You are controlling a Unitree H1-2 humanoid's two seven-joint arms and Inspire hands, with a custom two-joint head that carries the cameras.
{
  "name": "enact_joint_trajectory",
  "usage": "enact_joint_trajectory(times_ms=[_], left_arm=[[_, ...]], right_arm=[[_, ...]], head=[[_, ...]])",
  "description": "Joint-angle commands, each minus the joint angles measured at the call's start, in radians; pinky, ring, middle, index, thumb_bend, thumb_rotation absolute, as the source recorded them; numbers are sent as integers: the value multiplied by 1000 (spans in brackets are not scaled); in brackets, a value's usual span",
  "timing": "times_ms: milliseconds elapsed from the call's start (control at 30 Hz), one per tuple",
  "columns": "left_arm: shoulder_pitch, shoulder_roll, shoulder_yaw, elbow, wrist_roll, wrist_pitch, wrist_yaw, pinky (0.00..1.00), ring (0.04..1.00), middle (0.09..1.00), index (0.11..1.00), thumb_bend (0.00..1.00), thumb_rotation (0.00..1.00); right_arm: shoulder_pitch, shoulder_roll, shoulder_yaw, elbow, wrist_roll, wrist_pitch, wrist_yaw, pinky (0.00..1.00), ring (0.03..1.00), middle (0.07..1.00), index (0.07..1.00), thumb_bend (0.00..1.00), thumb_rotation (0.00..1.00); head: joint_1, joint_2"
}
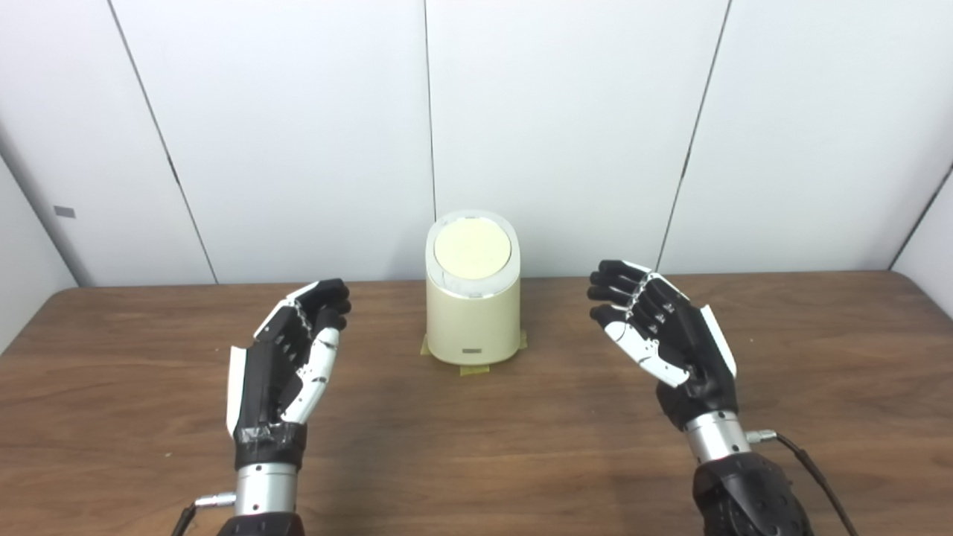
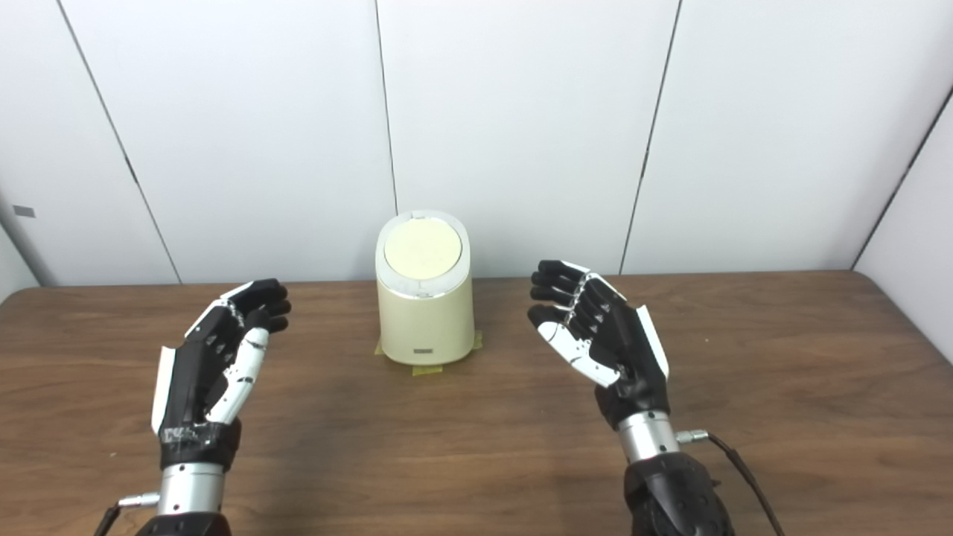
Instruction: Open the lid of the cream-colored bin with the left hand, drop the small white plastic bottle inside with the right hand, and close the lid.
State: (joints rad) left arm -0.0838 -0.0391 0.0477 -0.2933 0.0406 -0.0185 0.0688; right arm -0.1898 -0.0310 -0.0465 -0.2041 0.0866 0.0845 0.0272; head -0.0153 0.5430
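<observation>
Left eye view shows the cream-colored bin (image 1: 473,301) standing upright near the middle of the table's (image 1: 476,447) far edge, its round lid (image 1: 472,248) down and flat. Yellowish tape (image 1: 474,368) shows at its base. The left hand (image 1: 289,356) is raised over the table to the bin's left, fingers curled and empty, palm turned inward. The right hand (image 1: 661,332) hangs to the bin's right, likewise curled and holding nothing. Neither hand touches the bin. The small white plastic bottle appears in neither view.
</observation>
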Motion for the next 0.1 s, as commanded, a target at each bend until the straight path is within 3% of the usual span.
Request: enact_joint_trajectory(times_ms=[0,67], left_arm=[[-22,0,-3,-20,-4,-20,0,704,724,731,716,297,415],[-22,1,-3,-21,-11,-15,-3,711,728,734,717,299,414]], right_arm=[[-30,0,-4,-12,1,-44,-3,615,700,708,688,321,256],[-30,-2,-4,-11,4,-44,0,615,701,708,688,325,270]], head=[[-1,1],[-1,2]])
